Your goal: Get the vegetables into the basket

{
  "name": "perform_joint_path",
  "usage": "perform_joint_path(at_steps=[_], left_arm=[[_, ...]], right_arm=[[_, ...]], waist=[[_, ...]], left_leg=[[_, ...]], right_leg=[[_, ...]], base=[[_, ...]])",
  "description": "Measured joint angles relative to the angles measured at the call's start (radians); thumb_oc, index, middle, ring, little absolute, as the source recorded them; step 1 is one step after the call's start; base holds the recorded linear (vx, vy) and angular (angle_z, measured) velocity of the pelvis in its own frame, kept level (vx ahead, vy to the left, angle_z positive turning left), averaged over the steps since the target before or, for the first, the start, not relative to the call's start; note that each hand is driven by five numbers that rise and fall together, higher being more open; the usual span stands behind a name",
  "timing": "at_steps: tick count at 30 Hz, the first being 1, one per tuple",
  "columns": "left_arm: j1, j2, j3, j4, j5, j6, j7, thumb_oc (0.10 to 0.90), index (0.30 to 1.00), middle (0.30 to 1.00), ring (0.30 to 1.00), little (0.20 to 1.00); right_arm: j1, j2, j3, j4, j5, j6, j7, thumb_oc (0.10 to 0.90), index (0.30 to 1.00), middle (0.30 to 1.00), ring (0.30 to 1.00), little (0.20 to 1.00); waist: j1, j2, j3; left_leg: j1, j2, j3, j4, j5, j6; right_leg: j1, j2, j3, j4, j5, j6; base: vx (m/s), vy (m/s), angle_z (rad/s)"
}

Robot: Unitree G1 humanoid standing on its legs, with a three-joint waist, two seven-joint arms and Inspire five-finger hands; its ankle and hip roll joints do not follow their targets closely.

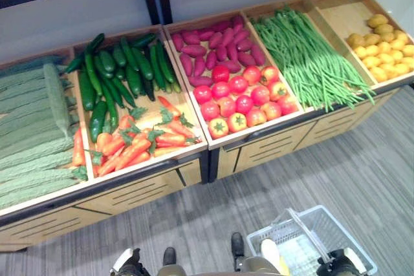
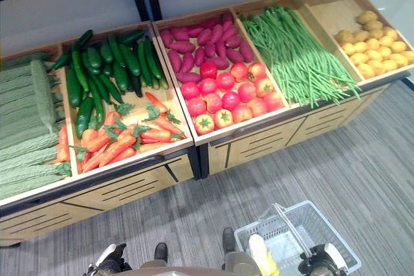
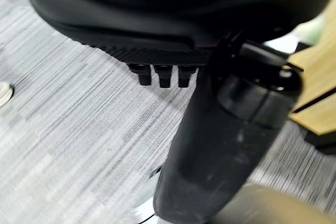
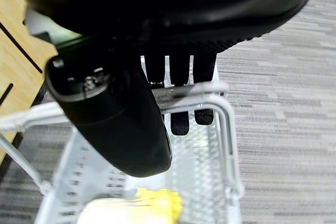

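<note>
At the lower right of the frame, the right robot hand (image 4: pixel 173 72) curls round the handle of the white plastic mesh basket (image 1: pixel 336 231), which holds a yellow-and-white vegetable (image 4: pixel 152 205). The left robot hand (image 3: pixel 163 72) hangs open and empty. Beyond, orange carrots (image 1: pixel 132 140) and red tomatoes (image 1: pixel 242 98) fill the wooden display bins (image 1: pixel 194 124), so I judge most picking remains.

Orange carrots (image 1: pixel 139 140), dark green cucumbers (image 1: pixel 119 69), red tomatoes (image 1: pixel 242 98) and yellow potatoes (image 1: pixel 385 46) fill pale wooden bins (image 1: pixel 194 130); a white basket (image 4: pixel 226 145) hangs beneath black fingers (image 4: pixel 178 69).
</note>
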Motion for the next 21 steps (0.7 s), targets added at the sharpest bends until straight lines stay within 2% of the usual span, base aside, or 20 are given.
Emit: perform_joint_path(at_steps=[5, 7, 8, 10, 12, 13, 14, 17, 18, 21], left_arm=[[0.021, -0.026, 0.045, 0.012, -0.064, 0.003, 0.004, 0.900, 1.000, 1.000, 1.000, 1.000], [0.021, -0.035, 0.113, 0.015, -0.110, 0.001, 0.010, 0.900, 1.000, 1.000, 1.000, 1.000], [0.024, -0.043, 0.201, 0.001, -0.184, -0.004, 0.041, 0.900, 1.000, 1.000, 1.000, 1.000], [0.023, -0.024, 0.265, -0.002, -0.275, -0.022, 0.114, 0.900, 1.000, 1.000, 1.000, 1.000], [0.004, 0.000, 0.454, 0.013, -0.384, -0.033, 0.157, 0.900, 1.000, 1.000, 1.000, 1.000], [-0.013, 0.030, 0.579, 0.020, -0.473, -0.039, 0.207, 0.900, 1.000, 1.000, 1.000, 1.000], [-0.021, 0.049, 0.624, 0.022, -0.514, -0.043, 0.241, 0.900, 1.000, 1.000, 1.000, 1.000], [-0.032, 0.190, 0.627, 0.043, -0.618, -0.079, 0.362, 0.900, 1.000, 1.000, 1.000, 1.000], [-0.032, 0.223, 0.614, 0.002, -0.636, -0.087, 0.418, 0.900, 1.000, 1.000, 1.000, 1.000], [-0.032, 0.231, 0.608, -0.101, -0.636, -0.100, 0.459, 0.900, 1.000, 1.000, 1.000, 1.000]], right_arm=[[-0.004, -0.008, 0.008, -0.004, 0.000, -0.006, 0.001, 0.400, 0.300, 0.300, 0.300, 0.300], [-0.003, -0.007, 0.010, 0.007, -0.001, -0.010, 0.001, 0.400, 0.300, 0.300, 0.300, 0.300], [-0.001, -0.004, 0.009, 0.025, -0.001, -0.010, 0.000, 0.400, 0.300, 0.300, 0.300, 0.300], [0.005, 0.016, 0.009, 0.037, -0.002, -0.010, 0.000, 0.400, 0.300, 0.300, 0.300, 0.300], [0.015, 0.035, 0.009, 0.037, -0.002, -0.010, 0.000, 0.400, 0.300, 0.300, 0.300, 0.300], [0.019, 0.044, 0.012, 0.036, -0.003, -0.009, -0.006, 0.400, 0.300, 0.300, 0.300, 0.300], [0.023, 0.047, 0.017, 0.034, -0.003, -0.009, -0.006, 0.400, 0.300, 0.300, 0.300, 0.300], [0.029, 0.049, 0.043, 0.027, -0.006, -0.016, -0.009, 0.400, 0.300, 0.300, 0.300, 0.300], [0.034, 0.049, 0.050, 0.018, -0.010, -0.021, -0.013, 0.400, 0.300, 0.300, 0.300, 0.300], [0.033, 0.049, 0.051, 0.019, -0.024, -0.028, -0.013, 0.400, 0.300, 0.300, 0.300, 0.300]], waist=[[-0.004, 0.030, -0.012], [-0.002, 0.040, -0.019], [0.004, 0.049, -0.026], [0.009, 0.023, -0.035], [0.009, 0.003, -0.049], [0.011, -0.007, -0.057], [0.011, -0.013, -0.062], [0.009, -0.029, -0.074], [0.011, -0.031, -0.075], [0.012, -0.034, -0.076]], left_leg=[[0.026, 0.001, 0.075, -0.024, -0.016, -0.015], [0.033, 0.003, 0.086, -0.032, -0.052, -0.012], [0.040, 0.003, 0.090, -0.044, -0.082, -0.020], [0.041, -0.034, 0.092, -0.048, -0.093, 0.000], [0.045, -0.052, 0.093, -0.048, -0.098, 0.010], [0.050, -0.059, 0.093, -0.048, -0.101, 0.014], [0.051, -0.061, 0.095, -0.048, -0.102, 0.016], [0.065, -0.076, 0.101, -0.048, -0.103, 0.018], [0.072, -0.083, 0.104, -0.048, -0.106, 0.023], [0.074, -0.089, 0.106, -0.048, -0.107, 0.024]], right_leg=[[0.015, 0.000, -0.004, -0.004, -0.013, -0.010], [0.015, 0.002, -0.005, -0.001, -0.010, 0.001], [0.015, -0.001, -0.005, 0.001, -0.006, 0.015], [0.015, -0.041, -0.003, 0.001, -0.002, 0.038], [0.019, -0.059, -0.004, 0.001, -0.003, 0.051], [0.024, -0.065, -0.004, 0.001, 0.002, 0.061], [0.025, -0.067, -0.004, 0.001, 0.001, 0.063], [0.035, -0.077, -0.001, 0.001, 0.001, 0.068], [0.038, -0.082, 0.005, 0.001, 0.002, 0.070], [0.042, -0.088, 0.008, 0.001, 0.003, 0.073]], base=[[0.05, 0.009, 0.10], [0.02, 0.044, 0.00], [0.01, 0.029, 0.05], [0.02, 0.058, 0.04], [0.02, 0.052, 0.03], [0.01, 0.050, 0.01], [0.00, 0.030, 0.00], [0.00, 0.047, -0.02], [-0.02, 0.048, -0.06], [0.00, 0.000, 0.00]])
